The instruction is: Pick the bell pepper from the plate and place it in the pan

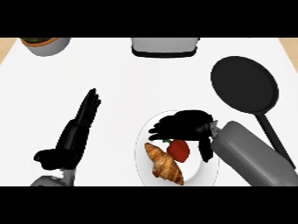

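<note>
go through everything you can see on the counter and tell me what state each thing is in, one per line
Bell pepper: on the plate, beside the croissant, not lifted.
Croissant: lying on the plate.
Plate: holds both foods.
Pan: empty, handle toward the robot.
Right hand: over the plate above the pepper, fingers curled, holding nothing.
Left hand: open, fingers straight, resting at the left.
Toaster: at the far edge.
Pot: far left corner, partly cut off.

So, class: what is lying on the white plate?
On the plate: a croissant and a red bell pepper. The right hand hovers above, hiding the plate's far part.
</note>
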Controlling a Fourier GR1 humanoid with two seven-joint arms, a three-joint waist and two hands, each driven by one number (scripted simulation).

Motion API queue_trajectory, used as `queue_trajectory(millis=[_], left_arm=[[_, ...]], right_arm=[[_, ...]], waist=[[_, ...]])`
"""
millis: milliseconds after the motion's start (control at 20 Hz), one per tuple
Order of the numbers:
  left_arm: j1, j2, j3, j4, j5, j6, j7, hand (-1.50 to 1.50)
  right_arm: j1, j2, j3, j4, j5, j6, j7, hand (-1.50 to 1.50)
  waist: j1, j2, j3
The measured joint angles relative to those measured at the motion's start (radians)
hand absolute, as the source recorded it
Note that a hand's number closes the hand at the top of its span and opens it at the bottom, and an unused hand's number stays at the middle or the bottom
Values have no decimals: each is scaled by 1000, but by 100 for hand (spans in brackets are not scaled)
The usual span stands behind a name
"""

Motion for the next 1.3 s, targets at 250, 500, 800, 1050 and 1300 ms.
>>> queue_trajectory(millis=[250, 500, 800, 1050, 1300], left_arm=[[-2, -8, 28, -14, -11, -27, 25, 0], [7, -20, 54, -15, -21, -52, 25, 0], [9, -32, 80, -15, -39, -75, 28, 0], [15, -51, 78, -11, -55, -86, 24, 0], [29, -54, 96, 5, -57, -106, -1, 0]], right_arm=[[16, 50, -60, 77, 70, -16, -47, -150], [28, 113, -105, 134, 126, -20, -70, -150], [29, 195, -133, 247, 221, -67, -78, -150], [-2, 218, -125, 329, 308, -121, -124, 150], [-7, 221, -117, 320, 379, -170, -156, 150]], waist=[[1, 0, 0], [2, 1, 0], [3, 1, 0], [4, -10, -4], [2, -14, -3]])
